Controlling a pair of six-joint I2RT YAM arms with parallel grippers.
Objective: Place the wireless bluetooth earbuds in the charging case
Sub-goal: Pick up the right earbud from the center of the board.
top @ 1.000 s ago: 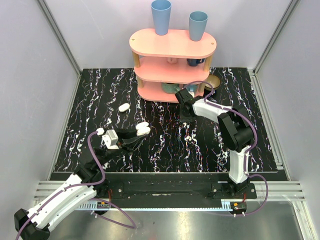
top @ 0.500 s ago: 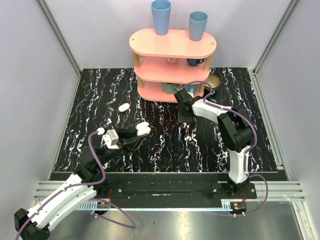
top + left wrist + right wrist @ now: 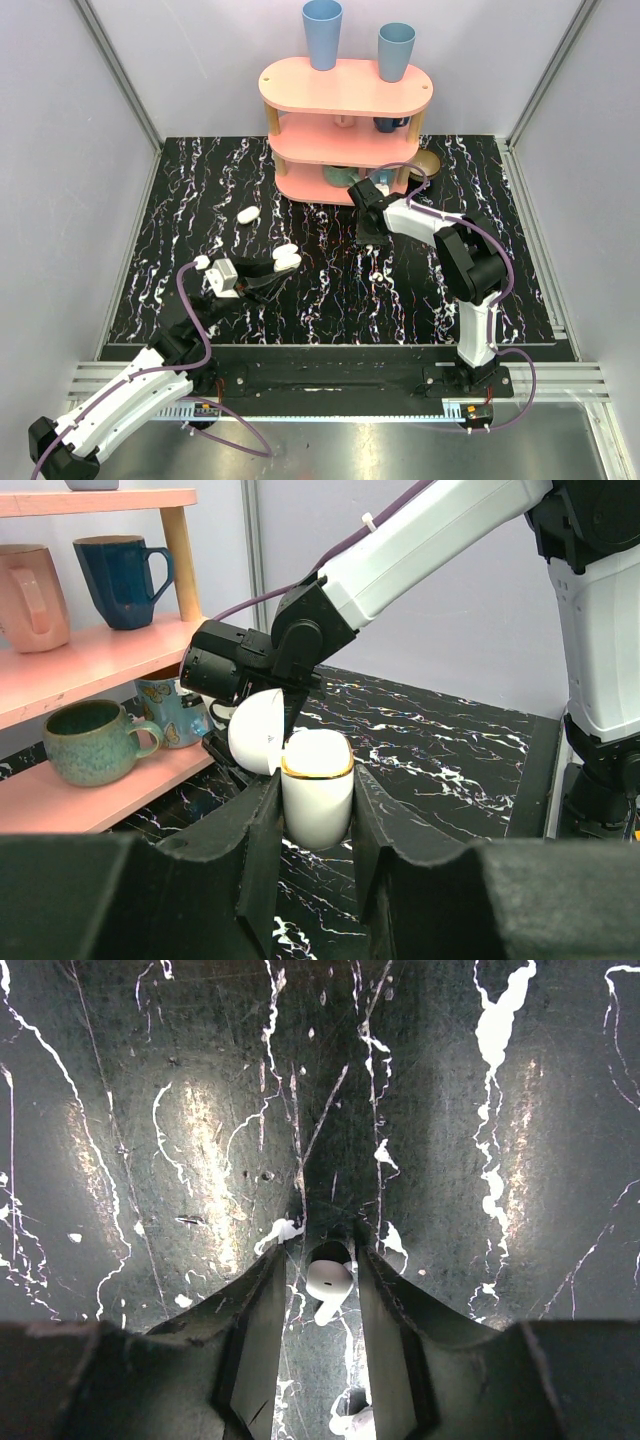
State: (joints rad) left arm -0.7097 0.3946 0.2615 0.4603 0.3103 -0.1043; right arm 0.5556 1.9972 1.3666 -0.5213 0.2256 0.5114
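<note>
Change: Over the last second the right gripper [image 3: 322, 1252] slides a little toward the foot of the pink three-tier wooden shelf [image 3: 345, 85] and its jaws widen. The left arm does not move.
Right pincer: The jaws are apart and low over the black, white-veined marble tabletop [image 3: 190, 200]. They flank a small white glossy earbud [image 3: 328, 1282] with a sliver of gap on either side, and no clamp on it shows.
Left pincer: The left gripper [image 3: 316, 825] is squeezed onto the base of the small white glossy oval charging case [image 3: 317, 790]. The case has a gold rim, and its lid is flipped back with the mouth facing up.
Case position: It is held left of centre above the tabletop, well apart from the earbud.
Meaning: The earbud looks unsecured, so the pick is probably still to come. Nothing is seen seated in the case.
Edges: The shelf's bottom tier, with a green glazed mug [image 3: 95, 742] on it, stands just beside the right gripper, so there is little slack on that side.
Open room: Bare marble lies between the two grippers and makes the likeliest carry path. A white oval object [image 3: 248, 214] lies beyond the case, off that path.
</note>
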